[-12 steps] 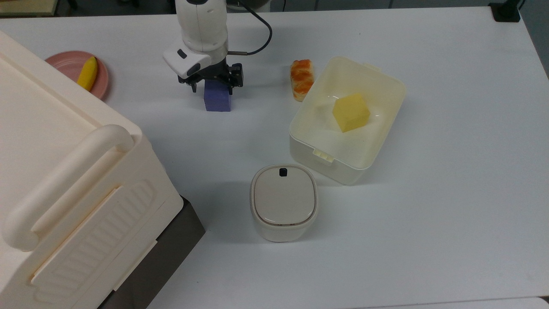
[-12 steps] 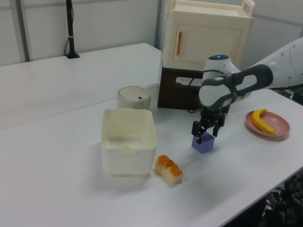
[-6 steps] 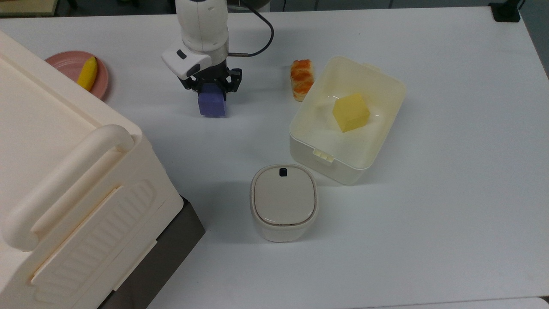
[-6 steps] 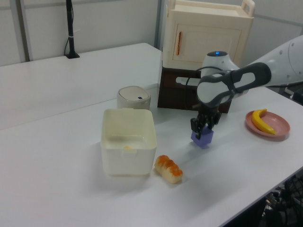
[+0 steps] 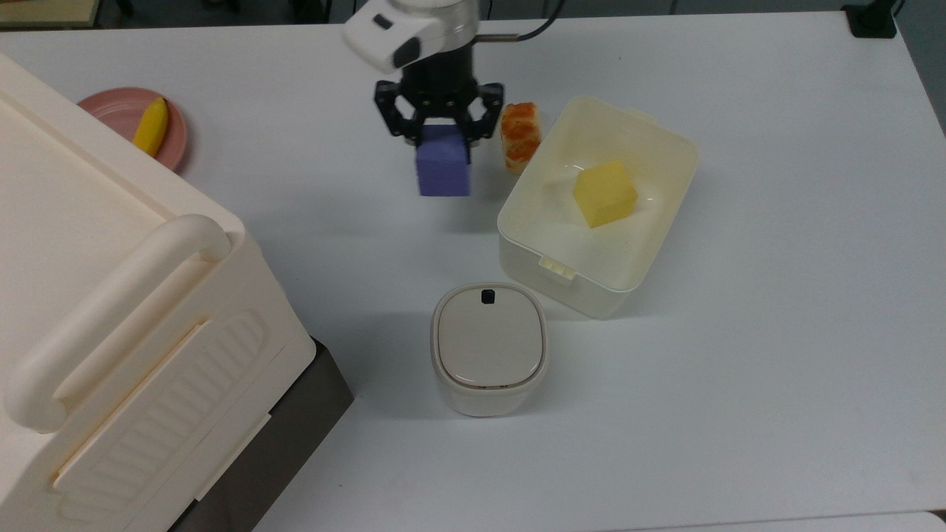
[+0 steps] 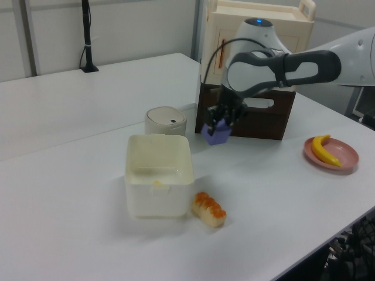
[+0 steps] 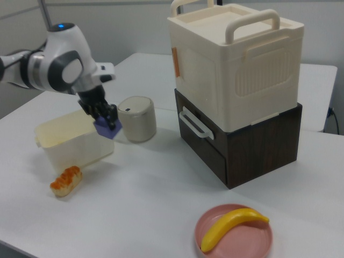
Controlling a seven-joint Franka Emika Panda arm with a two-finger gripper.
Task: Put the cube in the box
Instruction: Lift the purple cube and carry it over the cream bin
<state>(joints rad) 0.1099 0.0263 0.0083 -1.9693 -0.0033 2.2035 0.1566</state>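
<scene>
The cube (image 5: 443, 169) looks like a light, stiff foam or plastic block with a matte skin, so it should not slip easily and a squeeze across two flat opposite faces near the top is the sensible hold. That is how it is taken now: the fingers (image 5: 442, 134) are closed on its upper part, one on each side, with most of the block hanging below them. In the left view the cube (image 6: 217, 133) is clear of the table (image 6: 281, 193), carried in the air beneath the fingers (image 6: 224, 120). In the top view it hangs just off the box's (image 5: 669, 140) rim, on the left side where the orange-glazed bread (image 5: 520, 136) lies, and not yet over the opening. The right view shows the cube (image 7: 108, 128) against the box (image 7: 59, 142), at or just above rim height. The box is open and already holds a yellow cube (image 5: 604, 193), leaving free floor around it. The carry seems about halfway; the release should wait until the block is fully over the opening.
</scene>
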